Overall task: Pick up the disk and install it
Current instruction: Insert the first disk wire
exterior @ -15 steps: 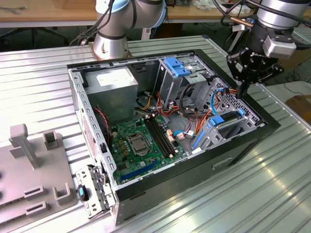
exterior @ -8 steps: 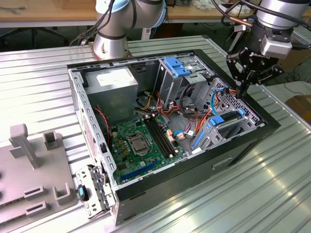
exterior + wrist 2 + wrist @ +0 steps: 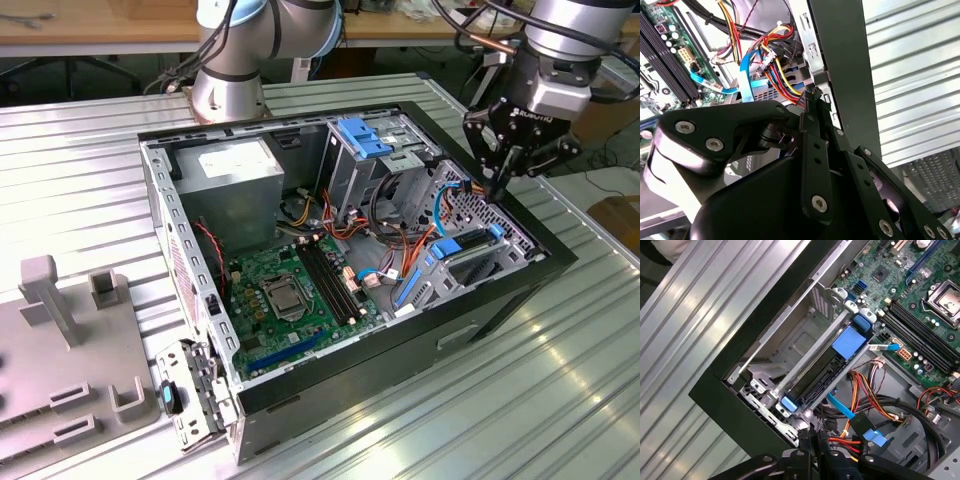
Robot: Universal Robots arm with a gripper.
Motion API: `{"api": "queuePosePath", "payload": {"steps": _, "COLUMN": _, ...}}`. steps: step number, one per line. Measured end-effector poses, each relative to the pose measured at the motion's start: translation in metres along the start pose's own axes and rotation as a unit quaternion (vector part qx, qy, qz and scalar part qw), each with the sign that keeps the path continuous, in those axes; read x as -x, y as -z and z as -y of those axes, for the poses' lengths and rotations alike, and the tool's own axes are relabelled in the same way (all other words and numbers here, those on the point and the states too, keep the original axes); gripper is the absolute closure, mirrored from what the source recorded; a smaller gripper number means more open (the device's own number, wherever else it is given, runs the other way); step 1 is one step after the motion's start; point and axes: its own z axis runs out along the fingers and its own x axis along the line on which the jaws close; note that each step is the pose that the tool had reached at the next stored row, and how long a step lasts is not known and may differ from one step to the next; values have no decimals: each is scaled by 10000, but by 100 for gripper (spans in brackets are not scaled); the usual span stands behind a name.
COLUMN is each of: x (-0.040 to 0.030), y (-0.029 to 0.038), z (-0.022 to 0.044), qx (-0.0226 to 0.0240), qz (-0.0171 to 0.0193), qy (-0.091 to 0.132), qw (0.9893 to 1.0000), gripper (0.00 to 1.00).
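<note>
The disk (image 3: 468,262), dark-faced with bright blue rails, lies in the drive bay inside the open computer case (image 3: 520,285), at the exterior view's right. The first wrist view shows the disk (image 3: 816,376) lying flat in that bay, with a blue tab at one end. My gripper (image 3: 497,186) hangs just above the case's far right corner, fingers pressed together and pointing down, with coloured wires between them. In the second wrist view the gripper (image 3: 812,99) has its tips close to a black cable connector (image 3: 813,91) on a bundle of coloured wires.
Inside the case are a grey power-supply box (image 3: 238,185), a green motherboard (image 3: 290,290), a metal drive cage with a blue clip (image 3: 365,135) and loose orange and blue cables (image 3: 415,250). A second arm's base (image 3: 228,85) stands behind. A grey fixture (image 3: 60,340) sits at the exterior view's left.
</note>
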Motion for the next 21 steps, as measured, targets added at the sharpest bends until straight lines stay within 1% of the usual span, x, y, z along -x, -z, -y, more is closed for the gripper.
{"api": "queuePosePath", "payload": {"steps": 4, "x": 1, "y": -6, "z": 0, "qx": 43, "qz": -5, "qy": -285, "qw": 9996, "gripper": 84}}
{"api": "queuePosePath", "payload": {"steps": 5, "x": 1, "y": -8, "z": 0, "qx": 57, "qz": -7, "qy": -372, "qw": 9993, "gripper": 84}}
{"api": "queuePosePath", "payload": {"steps": 8, "x": 2, "y": -13, "z": 0, "qx": 80, "qz": -10, "qy": -527, "qw": 9986, "gripper": 84}}
{"api": "queuePosePath", "payload": {"steps": 9, "x": 3, "y": -15, "z": 0, "qx": 92, "qz": -12, "qy": -606, "qw": 9981, "gripper": 84}}
{"api": "queuePosePath", "payload": {"steps": 10, "x": 3, "y": -19, "z": -1, "qx": 112, "qz": -14, "qy": -738, "qw": 9972, "gripper": 84}}
{"api": "queuePosePath", "payload": {"steps": 12, "x": 4, "y": -23, "z": -1, "qx": 134, "qz": -17, "qy": -880, "qw": 9960, "gripper": 84}}
{"api": "queuePosePath", "payload": {"steps": 14, "x": 5, "y": -29, "z": -1, "qx": 160, "qz": -20, "qy": -1053, "qw": 9943, "gripper": 84}}
{"api": "queuePosePath", "payload": {"steps": 17, "x": 6, "y": -34, "z": -1, "qx": 184, "qz": -23, "qy": -1209, "qw": 9925, "gripper": 84}}
{"api": "queuePosePath", "payload": {"steps": 19, "x": 18, "y": -35, "z": -15, "qx": 192, "qz": -24, "qy": -1263, "qw": 9918, "gripper": 84}}
{"api": "queuePosePath", "payload": {"steps": 21, "x": 58, "y": -31, "z": -63, "qx": 195, "qz": -24, "qy": -1283, "qw": 9915, "gripper": 84}}
